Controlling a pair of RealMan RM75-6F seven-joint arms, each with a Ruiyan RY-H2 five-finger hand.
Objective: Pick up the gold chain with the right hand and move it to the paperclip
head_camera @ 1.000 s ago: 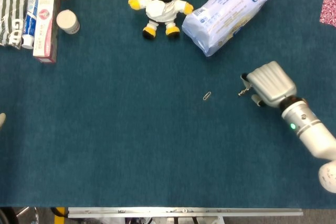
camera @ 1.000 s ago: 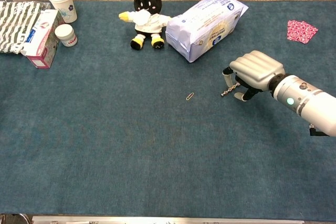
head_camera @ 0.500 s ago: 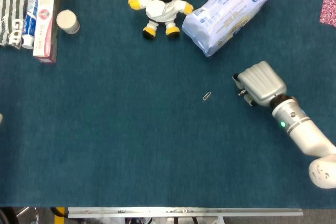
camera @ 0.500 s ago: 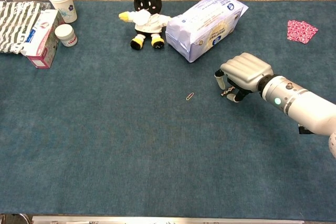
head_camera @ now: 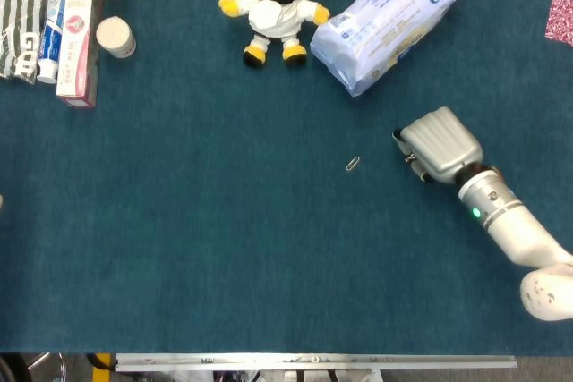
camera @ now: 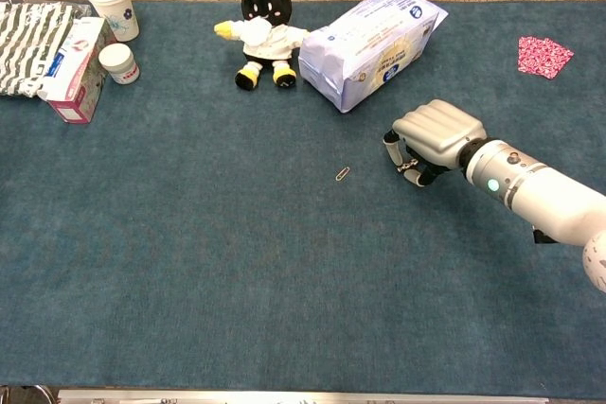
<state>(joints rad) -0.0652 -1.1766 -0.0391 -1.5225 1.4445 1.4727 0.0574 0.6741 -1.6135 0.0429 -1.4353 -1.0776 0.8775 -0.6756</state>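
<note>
My right hand (head_camera: 437, 143) (camera: 434, 131) hovers low over the blue cloth, to the right of the middle, its fingers curled downward. A short piece of the gold chain (camera: 409, 168) (head_camera: 412, 160) shows under those fingers, pinched there; the rest is hidden by the hand. The small paperclip (head_camera: 353, 165) (camera: 342, 174) lies flat on the cloth a short way left of the hand, apart from it. My left hand shows in neither view.
Just behind the hand lies a blue-white plastic pack (head_camera: 392, 18). A plush doll (head_camera: 271, 9) sits at the back centre. Boxes, cups and a striped cloth (camera: 66, 40) stand at the back left, and a pink patterned patch (camera: 543, 55) lies at the back right.
My right hand has moved left and slightly to the front, toward the paperclip, further over the chain. The chain showed more plainly before; now it is mostly tucked under the fingers.
</note>
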